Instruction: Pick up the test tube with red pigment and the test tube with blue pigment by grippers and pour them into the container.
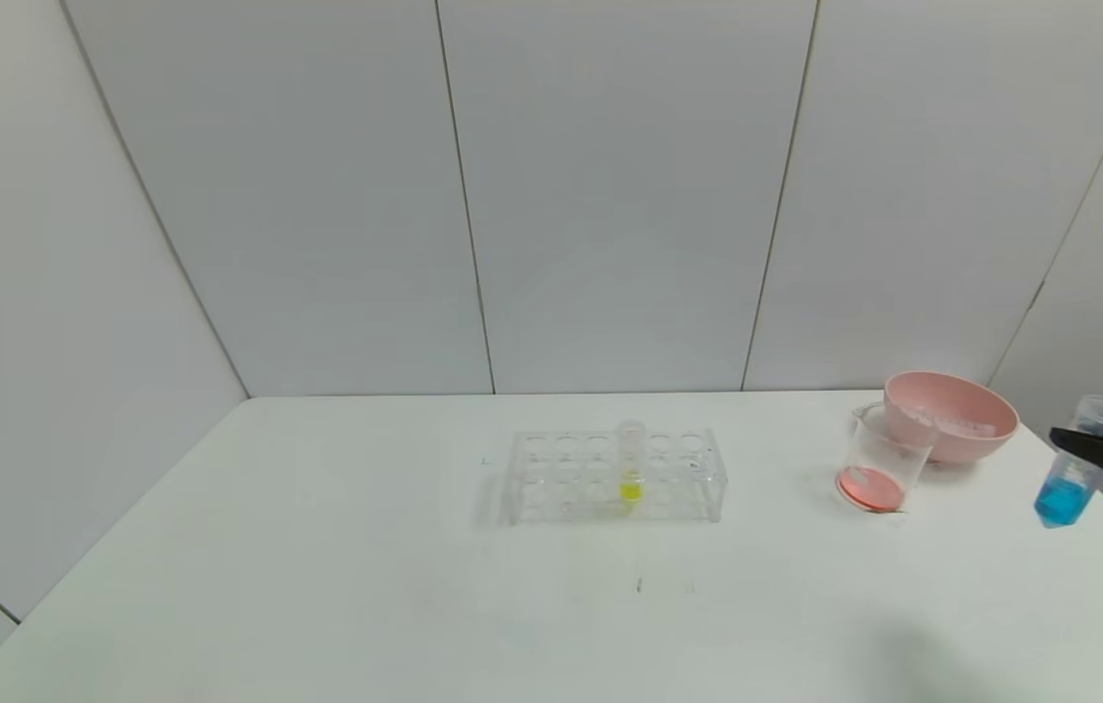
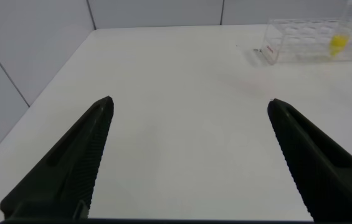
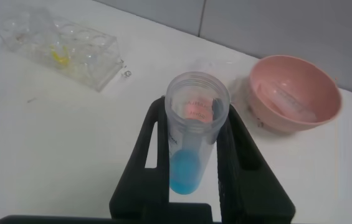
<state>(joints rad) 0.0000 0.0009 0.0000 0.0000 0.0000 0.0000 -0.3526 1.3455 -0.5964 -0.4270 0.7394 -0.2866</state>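
My right gripper (image 1: 1088, 444) is at the table's right edge, to the right of the container, and shut on the test tube with blue pigment (image 1: 1064, 498). It holds the tube tilted above the table. In the right wrist view the blue tube (image 3: 188, 168) sits between the fingers of the right gripper (image 3: 194, 109), open mouth up. The container (image 1: 878, 469) is a clear beaker with red liquid at its bottom. No tube with red liquid is in view. My left gripper (image 2: 189, 102) is open and empty over bare table, outside the head view.
A pink bowl (image 1: 952, 415) stands just behind the beaker with a clear object lying in it; it also shows in the right wrist view (image 3: 294, 93). A clear tube rack (image 1: 610, 475) at table centre holds a yellow-liquid tube (image 1: 631, 469). White walls close behind.
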